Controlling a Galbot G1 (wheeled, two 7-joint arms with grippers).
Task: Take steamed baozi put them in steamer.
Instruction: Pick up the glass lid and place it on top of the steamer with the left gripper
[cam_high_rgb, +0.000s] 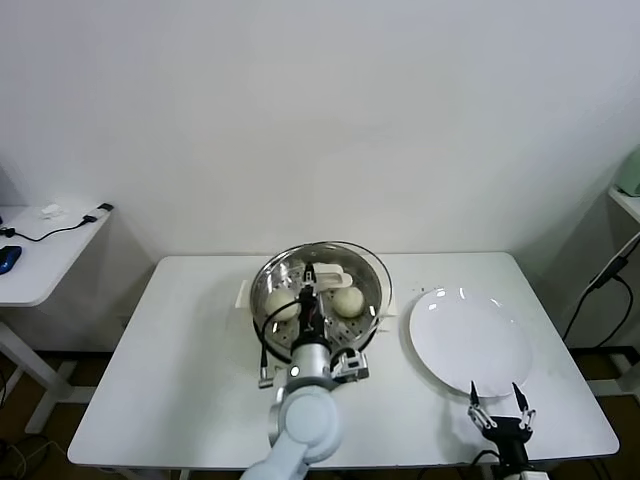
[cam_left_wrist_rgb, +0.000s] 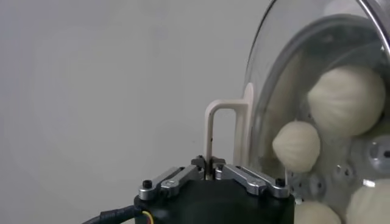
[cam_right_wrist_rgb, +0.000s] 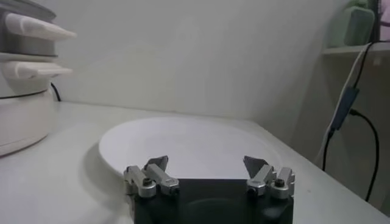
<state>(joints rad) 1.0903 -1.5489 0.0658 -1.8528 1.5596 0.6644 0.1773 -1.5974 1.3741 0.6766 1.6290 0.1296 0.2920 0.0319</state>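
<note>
The steamer (cam_high_rgb: 372, 300) stands at the table's middle, a shiny steel pot on a white base. Two pale baozi (cam_high_rgb: 283, 303) (cam_high_rgb: 347, 301) show inside it in the head view. In the left wrist view several baozi (cam_left_wrist_rgb: 347, 100) show through the glass lid (cam_left_wrist_rgb: 268, 85). My left gripper (cam_high_rgb: 311, 290) (cam_left_wrist_rgb: 209, 163) is shut on the lid's white handle (cam_left_wrist_rgb: 211, 131) and holds the lid (cam_high_rgb: 330, 250) over the steamer. I cannot tell whether the lid rests on the rim. My right gripper (cam_high_rgb: 499, 404) (cam_right_wrist_rgb: 206, 163) is open and empty, low at the table's front right.
A flat white plate (cam_high_rgb: 470, 340) (cam_right_wrist_rgb: 183, 143), with nothing on it, lies right of the steamer, just beyond my right gripper. The steamer's white base and side handle (cam_right_wrist_rgb: 36, 27) show in the right wrist view. A side desk (cam_high_rgb: 40, 250) with cables stands far left.
</note>
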